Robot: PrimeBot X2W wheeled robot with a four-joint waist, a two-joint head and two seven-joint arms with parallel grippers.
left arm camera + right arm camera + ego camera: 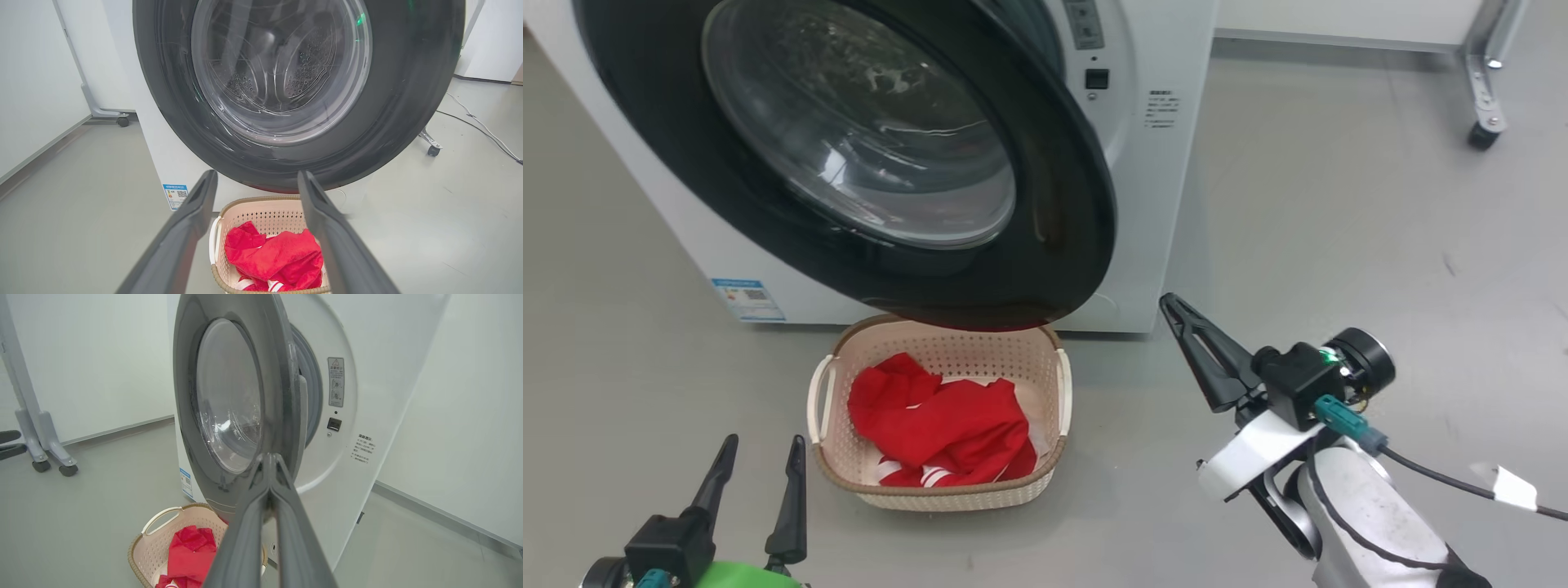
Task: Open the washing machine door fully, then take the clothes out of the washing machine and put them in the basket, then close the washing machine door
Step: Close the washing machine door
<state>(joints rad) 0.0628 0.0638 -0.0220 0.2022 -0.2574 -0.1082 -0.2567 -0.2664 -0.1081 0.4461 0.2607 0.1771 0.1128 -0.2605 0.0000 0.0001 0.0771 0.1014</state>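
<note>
Two of the three steps look finished to me, and only the closing is left. Starting with the washing machine (1152, 204): through the glass, from the left wrist view, I see bare perforated drum and no red inside, so I judge it emptied, though the lower drum is partly hidden by the rim. The washing machine door (849, 155) stands swung partway out from the machine's front. The right wrist view shows a clear gap between its free edge and the grey gasket, so it is neither latched nor wide open. The basket (964, 351) sits on the floor just in front of the machine's base, its far rim under the door's lower edge. The clothes (939, 429) lie heaped inside it, red with white stripes showing at the side away from the machine. My right gripper (1172, 306) has its fingers pressed together on nothing, and it points toward the machine near the door's free edge. In the head view it looks apart from the door, but I cannot tell that for certain. My left gripper (765, 445) hangs spread and empty, farther from the machine than the basket. I would expect a push on the door next.
</note>
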